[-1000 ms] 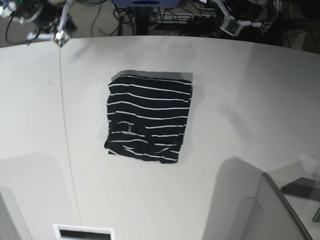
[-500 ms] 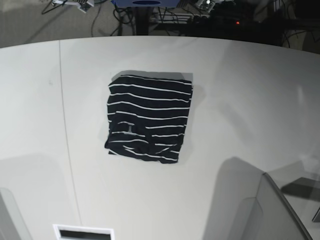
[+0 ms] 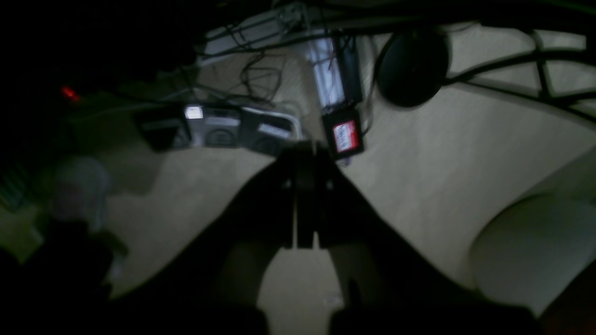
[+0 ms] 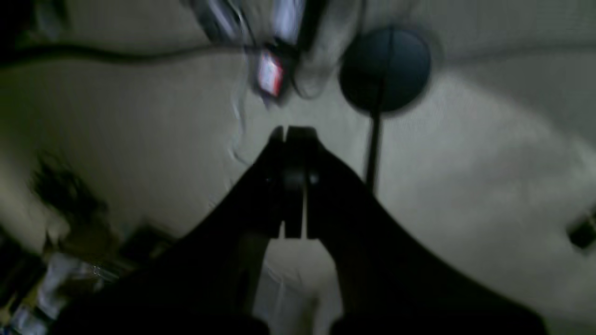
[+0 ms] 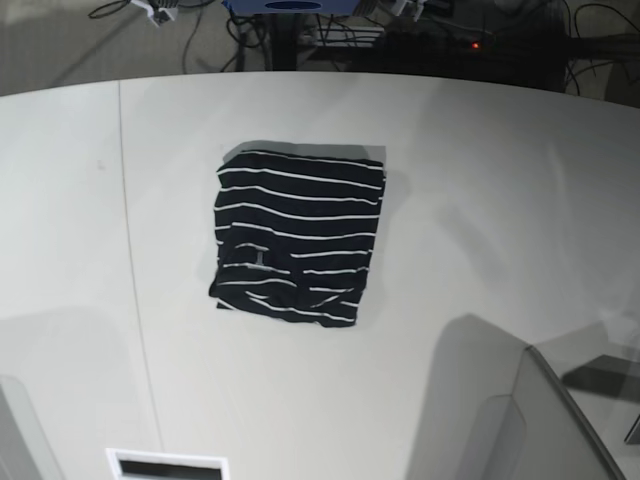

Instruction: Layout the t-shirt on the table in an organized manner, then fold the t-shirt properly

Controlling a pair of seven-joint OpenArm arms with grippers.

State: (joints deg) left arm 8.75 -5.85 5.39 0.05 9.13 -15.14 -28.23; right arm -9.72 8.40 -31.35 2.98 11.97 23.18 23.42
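Shirt (image 5: 296, 238) sits folded into a neat rectangle mid-table (image 5: 500, 180), nowhere near either set of fingers. Left fingers (image 3: 305, 153) and right fingers (image 4: 293, 135) are pressed together, holding nothing, pointed at the floor.

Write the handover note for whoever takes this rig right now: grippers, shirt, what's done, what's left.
Left gripper: shut, holding nothing, pulled off the table and pointing at the floor and cables behind it.
Right gripper: shut, empty, likewise off the table over the floor.
The t-shirt: folded into a compact, roughly rectangular stack near the middle of the table, right of the dark seam line. Nothing is touching it.
Done: the fold appears complete.
Left: little if anything. The near edge looks slightly rumpled and uneven; tidy it if a neater stack is wanted.
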